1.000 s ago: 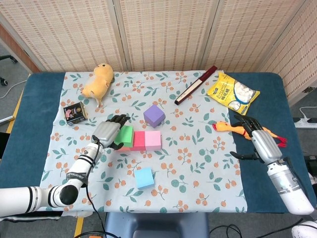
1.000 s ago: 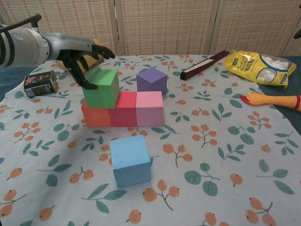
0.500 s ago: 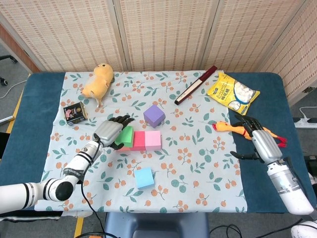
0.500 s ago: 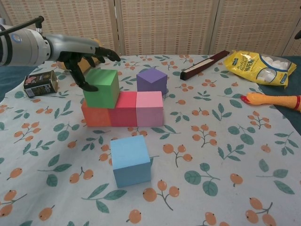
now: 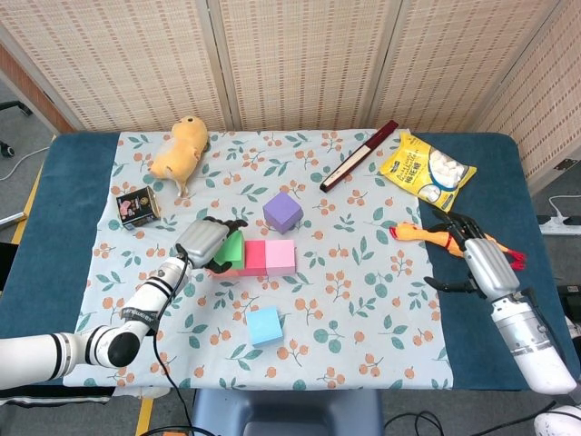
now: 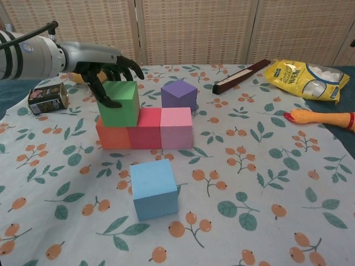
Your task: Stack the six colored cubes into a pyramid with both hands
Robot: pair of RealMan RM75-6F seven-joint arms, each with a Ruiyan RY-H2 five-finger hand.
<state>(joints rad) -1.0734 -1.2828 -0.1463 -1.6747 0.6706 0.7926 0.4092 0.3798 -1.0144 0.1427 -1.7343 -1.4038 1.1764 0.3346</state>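
Green cube (image 6: 118,103) sits on the orange cube (image 6: 113,137) at the row's left end, left hand (image 6: 103,62) fingers grasping it, right hand (image 5: 481,255) released over the desk (image 5: 64,191); clumsy release could tip it off the row.

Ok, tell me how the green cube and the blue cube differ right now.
The green cube sits on top of the bottom row, over the orange cube and the red cube; the blue cube lies alone on the cloth, nearer the camera. The left hand is on the green cube; nothing touches the blue one. The green cube is already stacked; the blue one is not. Both look alike in shape and size.
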